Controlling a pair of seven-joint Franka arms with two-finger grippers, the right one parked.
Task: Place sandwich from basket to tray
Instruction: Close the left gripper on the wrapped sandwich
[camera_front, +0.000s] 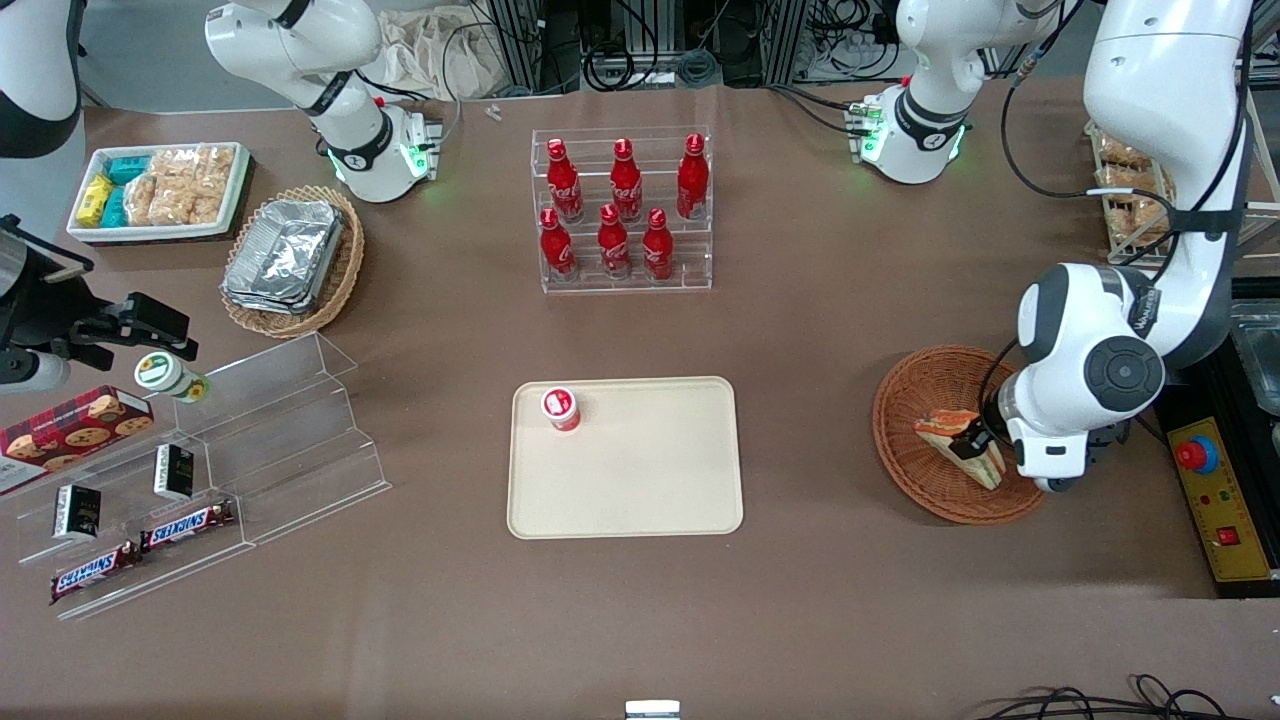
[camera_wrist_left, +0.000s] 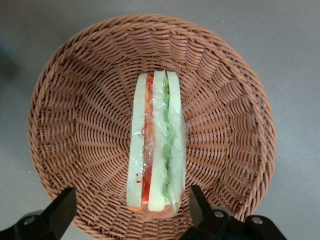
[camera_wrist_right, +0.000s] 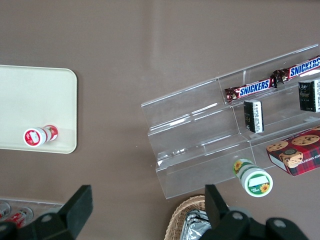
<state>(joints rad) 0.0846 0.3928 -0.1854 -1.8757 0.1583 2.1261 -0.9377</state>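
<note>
Directly above sandwich (camera_wrist_left: 156, 142): spread hand (camera_wrist_left: 131, 210).

The wrapped sandwich (camera_wrist_left: 156, 145) stands on its edge in the round brown basket (camera_wrist_left: 75, 115). The gripper (camera_wrist_left: 127, 212) hangs above it, fingers wide apart. The cream tray (camera_front: 640, 480) lies well apart.

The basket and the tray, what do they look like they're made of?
The basket, under the open end effector, looks like woven wicker, matte reddish-brown, with visible interlaced strands. The tray looks like smooth moulded plastic, cream, with rounded corners and a low rim, though that is less certain.
</note>
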